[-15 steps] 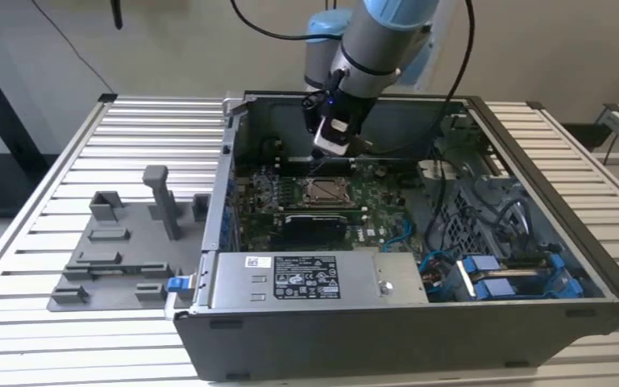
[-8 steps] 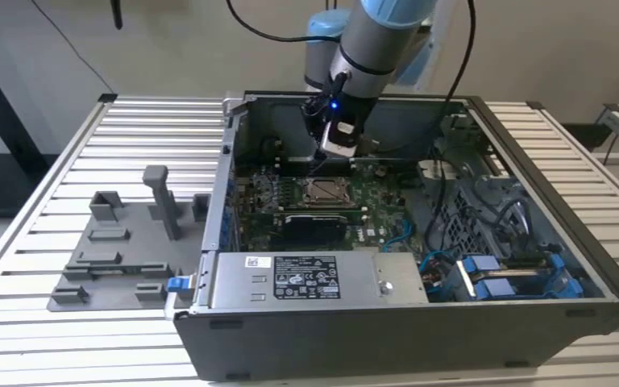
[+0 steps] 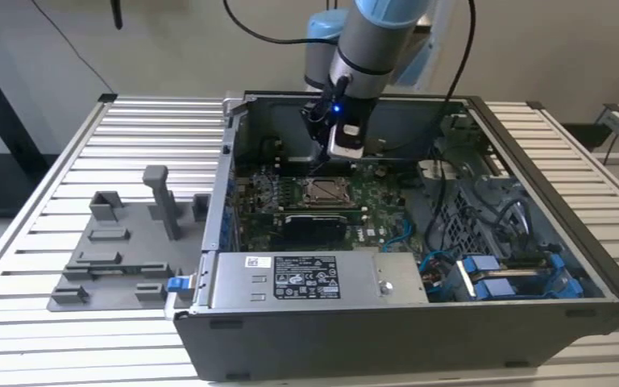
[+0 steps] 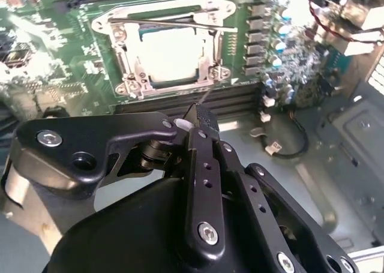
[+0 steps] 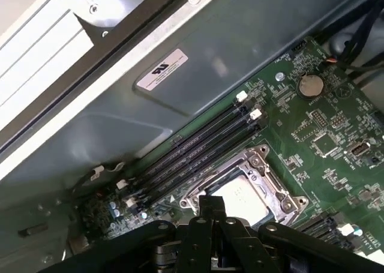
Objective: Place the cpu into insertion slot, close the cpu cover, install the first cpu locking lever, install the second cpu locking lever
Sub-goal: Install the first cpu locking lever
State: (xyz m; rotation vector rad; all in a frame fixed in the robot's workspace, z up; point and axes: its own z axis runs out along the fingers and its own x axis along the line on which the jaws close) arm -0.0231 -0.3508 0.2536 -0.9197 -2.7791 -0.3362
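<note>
**Lever stage: cpu seated, cover down, gripper at the socket edge**

Gripper: the fingers look pressed together into one narrow tip, with nothing pinched that I can see. The tip hangs just beside the near edge of the cpu cover, close to a thin lever wire poking out from that edge. Can't tell if they touch.

The cpu lies flat in the insertion slot, its silvery top showing through the cover's window. The cover sits flat over it. A lever rod runs along the far edge of the frame; can't tell if it's latched.

Exterior view: the slot is at 6 o'clock from the gripper, mid motherboard, inside the open computer case. Memory slots run right beside the socket.

My read is lever work. To do it well:
- Bear on the lever's end only, with the closed tip.
- Sweep it down, then sideways under its hook.
- Stay off the cover window and the memory slots.

Likely risk: the thin wire slips off the tip.
</note>
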